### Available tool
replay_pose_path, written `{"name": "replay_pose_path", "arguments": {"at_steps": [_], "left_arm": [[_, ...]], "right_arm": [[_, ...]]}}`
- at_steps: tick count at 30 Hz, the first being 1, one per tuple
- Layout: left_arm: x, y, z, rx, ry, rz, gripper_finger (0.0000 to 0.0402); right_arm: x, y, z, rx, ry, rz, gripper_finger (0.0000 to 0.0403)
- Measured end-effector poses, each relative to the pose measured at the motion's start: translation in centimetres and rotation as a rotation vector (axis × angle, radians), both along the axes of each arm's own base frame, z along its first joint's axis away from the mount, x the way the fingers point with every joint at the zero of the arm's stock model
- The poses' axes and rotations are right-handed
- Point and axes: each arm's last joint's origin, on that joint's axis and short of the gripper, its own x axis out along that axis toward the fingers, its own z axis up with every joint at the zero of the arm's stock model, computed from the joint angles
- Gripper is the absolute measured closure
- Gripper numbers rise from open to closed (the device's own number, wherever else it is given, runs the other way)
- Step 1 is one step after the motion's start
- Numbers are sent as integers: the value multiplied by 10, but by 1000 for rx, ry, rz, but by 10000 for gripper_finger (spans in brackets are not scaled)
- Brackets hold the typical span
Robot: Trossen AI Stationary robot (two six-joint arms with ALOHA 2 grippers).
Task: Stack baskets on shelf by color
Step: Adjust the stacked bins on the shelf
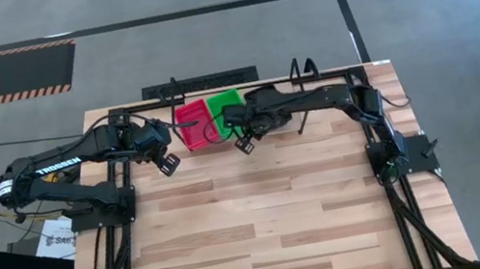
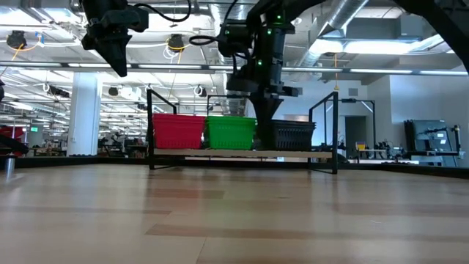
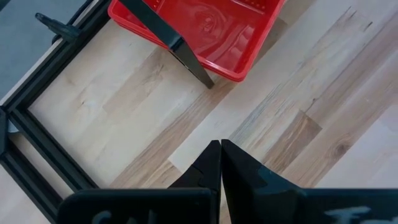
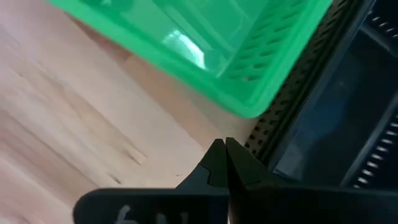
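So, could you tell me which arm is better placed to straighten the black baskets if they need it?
Right, probably. The right gripper, shut and empty, hangs just in front of the green and black baskets on the shelf. The left gripper, also shut, is to the left of the red baskets.

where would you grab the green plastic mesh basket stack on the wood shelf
Probably the green mesh basket stack by its front rim, coming from above: the rim is a thin exposed lip, while the red basket stack and the black basket stack crowd its sides.
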Motion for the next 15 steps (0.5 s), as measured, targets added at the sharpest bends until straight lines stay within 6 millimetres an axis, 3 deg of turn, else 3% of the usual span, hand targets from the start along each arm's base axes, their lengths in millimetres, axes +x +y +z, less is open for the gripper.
{"name": "replay_pose_path", "arguments": {"at_steps": [10,15], "left_arm": [[0,0,0,-2,-2,7,401],[0,0,0,-3,-4,10,402]], "right_arm": [[-6,-18,0,-16,27,-2,403],[5,-6,22,4,-63,40,401]]}}
